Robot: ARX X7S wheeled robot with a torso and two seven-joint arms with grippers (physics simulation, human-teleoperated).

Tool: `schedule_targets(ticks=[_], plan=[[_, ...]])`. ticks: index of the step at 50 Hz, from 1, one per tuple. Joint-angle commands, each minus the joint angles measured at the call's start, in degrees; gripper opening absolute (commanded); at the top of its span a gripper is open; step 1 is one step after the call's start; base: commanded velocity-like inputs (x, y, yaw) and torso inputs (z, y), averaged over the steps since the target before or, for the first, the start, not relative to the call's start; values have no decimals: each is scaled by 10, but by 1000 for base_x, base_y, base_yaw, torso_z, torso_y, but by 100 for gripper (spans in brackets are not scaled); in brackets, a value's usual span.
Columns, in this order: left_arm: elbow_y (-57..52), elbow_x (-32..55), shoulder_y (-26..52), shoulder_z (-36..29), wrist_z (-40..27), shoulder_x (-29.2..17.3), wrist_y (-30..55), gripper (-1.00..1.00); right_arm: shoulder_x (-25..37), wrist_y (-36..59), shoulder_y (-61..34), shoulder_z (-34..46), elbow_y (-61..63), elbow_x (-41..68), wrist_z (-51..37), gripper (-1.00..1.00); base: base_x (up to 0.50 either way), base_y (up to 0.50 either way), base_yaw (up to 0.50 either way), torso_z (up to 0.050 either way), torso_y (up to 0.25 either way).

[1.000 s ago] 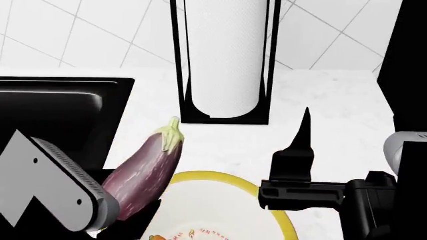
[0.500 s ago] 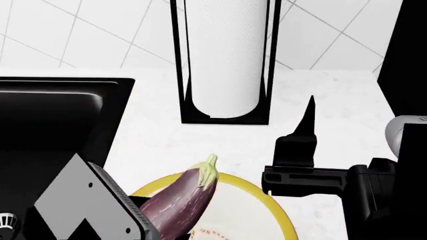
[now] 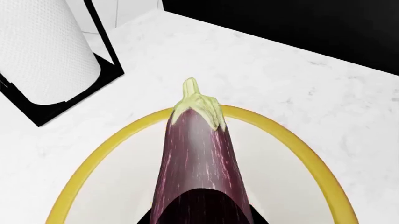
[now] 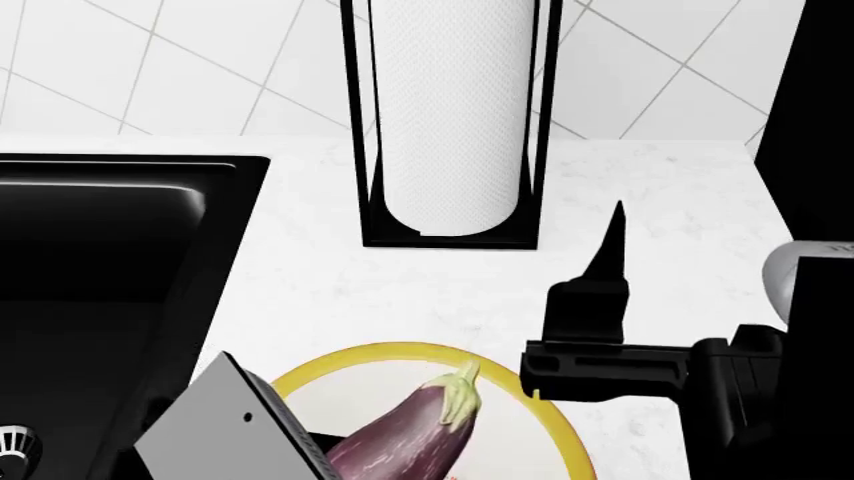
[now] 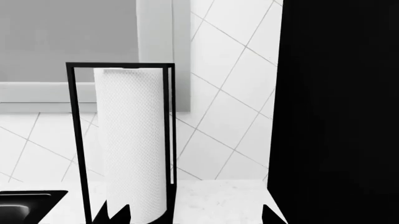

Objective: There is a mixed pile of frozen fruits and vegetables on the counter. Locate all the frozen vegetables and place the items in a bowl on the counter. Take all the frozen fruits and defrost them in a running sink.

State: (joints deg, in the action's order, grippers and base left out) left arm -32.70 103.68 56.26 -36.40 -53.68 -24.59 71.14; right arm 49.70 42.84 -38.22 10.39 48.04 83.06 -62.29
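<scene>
We see the eggplant (image 4: 400, 430) at the lower centre of the head view, over the yellow-rimmed bowl (image 4: 367, 358), clamped by the left gripper (image 3: 199, 212). We judge this the vegetable-into-bowl step; next comes lowering and release. The right gripper (image 4: 607, 270) hangs idle, its state indeterminate.

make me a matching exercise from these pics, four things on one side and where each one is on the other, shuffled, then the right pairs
Things:
1. eggplant
2. paper towel roll
3. sink
4. bowl

Places or states:
A. dark basin sunk in the counter at the head view's left
B. standing upright in a black wire holder by the tiled wall
C. yellow-rimmed, on the white counter
D. held by the left gripper over the bowl, stem end away from the gripper

Pairs: 1-D, 2-B, 3-A, 4-C
</scene>
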Motion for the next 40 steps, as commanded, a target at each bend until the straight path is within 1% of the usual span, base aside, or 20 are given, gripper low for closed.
schedule_targets(ticks=[1,12,30,31,40], plan=[[-2,-16,-15,-10,7,-1,-4,-100,1,-3,7,0,0,-5,3,100,0,0,0,0,0],[-10,-52,-46,-17,29,-5,-6,-100,2,-7,15,-2,2,-9,6,100,0,0,0,0,1],[-18,-18,-27,-28,2,-6,-12,-100,2,-12,28,-1,2,-15,13,100,0,0,0,1,0],[-18,-17,-25,-29,1,-5,-12,100,2,-12,28,-1,1,-15,13,100,0,0,0,0,0],[-22,15,-2,-29,-26,-5,-24,100,2,-12,24,1,-1,-12,13,100,0,0,0,0,0]])
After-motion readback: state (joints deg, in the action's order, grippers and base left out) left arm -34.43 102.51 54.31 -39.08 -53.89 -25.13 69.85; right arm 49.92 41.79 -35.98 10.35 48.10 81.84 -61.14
